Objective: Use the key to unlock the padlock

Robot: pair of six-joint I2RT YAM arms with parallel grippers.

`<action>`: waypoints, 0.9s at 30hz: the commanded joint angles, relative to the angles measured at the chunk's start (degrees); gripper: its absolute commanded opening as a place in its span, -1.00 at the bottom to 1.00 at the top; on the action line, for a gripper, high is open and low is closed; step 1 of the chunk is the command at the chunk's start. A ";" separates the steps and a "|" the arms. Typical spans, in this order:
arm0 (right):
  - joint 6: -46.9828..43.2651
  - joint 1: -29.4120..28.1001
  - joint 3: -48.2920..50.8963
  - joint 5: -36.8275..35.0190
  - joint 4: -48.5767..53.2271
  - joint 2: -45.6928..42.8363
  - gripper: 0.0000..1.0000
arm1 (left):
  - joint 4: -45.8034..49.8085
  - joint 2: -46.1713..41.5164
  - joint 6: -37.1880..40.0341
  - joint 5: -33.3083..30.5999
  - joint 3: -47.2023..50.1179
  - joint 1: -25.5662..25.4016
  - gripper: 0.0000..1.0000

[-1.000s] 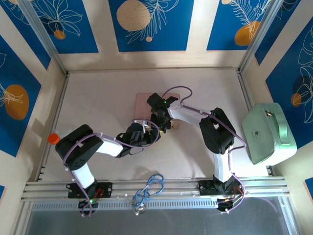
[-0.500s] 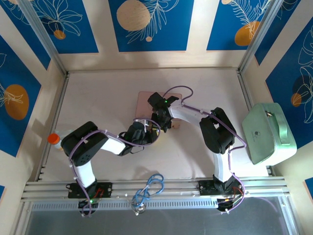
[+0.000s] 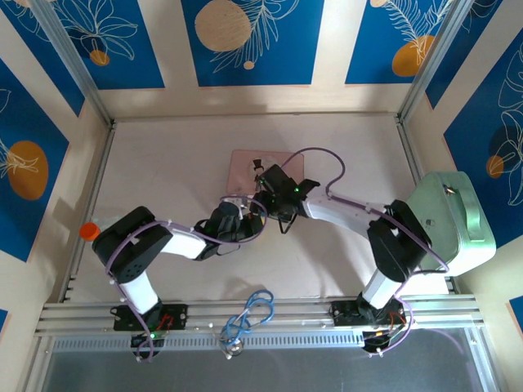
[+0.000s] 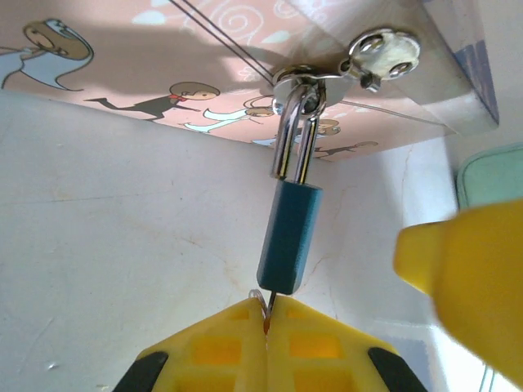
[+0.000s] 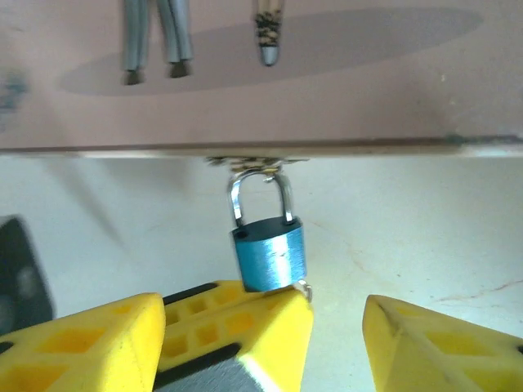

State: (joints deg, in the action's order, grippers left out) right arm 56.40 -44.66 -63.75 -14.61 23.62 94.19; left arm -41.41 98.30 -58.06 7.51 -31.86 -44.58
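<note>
The padlock (image 4: 290,245) hangs by its silvery shackle from the latch (image 4: 359,61) on the near side of the pink picture box (image 4: 163,49). Its blue body stretches away from the box toward the hands, above the pale bench (image 3: 163,163). The left hand (image 4: 267,314) sits right at the padlock's bottom end. Its yellow fingers are pressed together on the key (image 4: 269,304), a thin sliver of which runs up into the lock, with a small wire ring beside it. The right hand (image 5: 263,320) faces the same spot with its fingers spread apart, gripping nothing. The left hand's tips sit in that gap, just under the padlock. In the left wrist view one right finger (image 4: 466,278) looms blurred beside the lock.

From above, both wrists crowd over the box's near edge and cover the padlock. Well to the right, against the side wall, lies a mint-green case (image 3: 453,220) with a handle. At the bench's left edge is an orange-capped object (image 3: 88,231). A loop of blue cable (image 3: 255,314) lies at the near rail between the arm bases.

Counted: one padlock, one key, one pink box, one green case, one orange-capped object, one cable loop, two arms, two hands.
</note>
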 commanded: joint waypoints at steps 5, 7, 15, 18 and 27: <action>1.32 -0.20 5.25 0.93 -10.72 0.37 0.17 | -3.03 -1.14 -3.20 -0.34 0.83 0.76 -1.00; 1.35 0.34 5.15 1.54 -10.44 0.72 0.15 | -2.86 -1.33 -3.20 -0.39 0.83 0.82 -1.00; 0.70 1.05 1.05 3.22 -5.01 5.06 0.12 | -3.51 -1.18 -3.37 -0.30 0.92 0.81 -1.00; 0.35 1.16 -0.38 3.70 -4.11 6.46 0.04 | -3.68 -1.25 -3.29 -0.30 0.93 0.83 -1.00; -0.83 1.91 -3.35 2.92 -1.47 8.27 -0.09 | -2.83 -2.02 -2.19 -0.30 1.02 0.73 -1.00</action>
State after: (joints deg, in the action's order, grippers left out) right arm 56.62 -43.24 -65.34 -12.43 19.57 101.43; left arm -42.57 98.28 -61.04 7.46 -31.00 -44.47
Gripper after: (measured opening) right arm 0.462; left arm 0.042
